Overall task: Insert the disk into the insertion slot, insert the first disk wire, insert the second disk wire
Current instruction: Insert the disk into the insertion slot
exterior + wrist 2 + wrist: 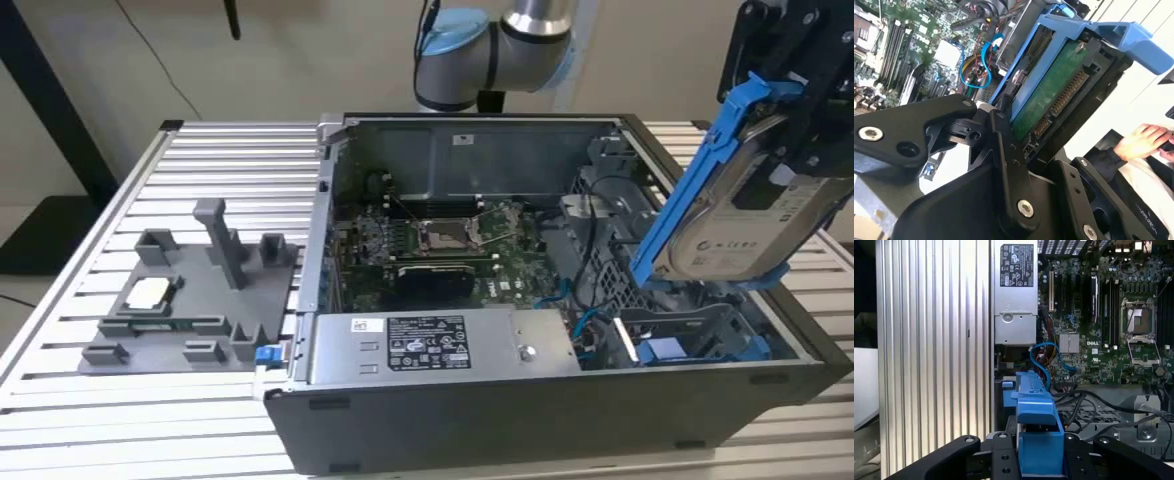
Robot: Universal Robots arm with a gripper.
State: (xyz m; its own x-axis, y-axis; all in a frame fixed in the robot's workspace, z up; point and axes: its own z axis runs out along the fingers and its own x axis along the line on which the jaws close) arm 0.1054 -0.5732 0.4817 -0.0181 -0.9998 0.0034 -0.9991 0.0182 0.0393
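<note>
I am holding the disk (742, 215) in the air, my gripper (798, 150) clamped on it from both sides. In the second wrist view my black fingers (1004, 150) are pressing against its blue carrier frame and the green board on its underside. The disk is hanging on edge and tilted, its white label facing the exterior camera, its lower end pointing down toward the open computer case (534, 420). It is not touching the case.

The insertion slot (701, 320) is lying just below the disk, at the case's end on the exterior view's right. A blue part is sitting in the bay beside it.

Further in, the blue cable (1046, 357) is looping up near the motherboard (400, 245), where the processor socket (1137, 322) is showing its silver square. The power-supply box (427, 345) is sitting along the case's near wall.

The case is resting on a slatted table (227, 160). A grey fixture tray (187, 290) is lying on it at the exterior view's left, well apart from me. In the second wrist view, a person's hand (1141, 140) is resting beyond the table's edge.
</note>
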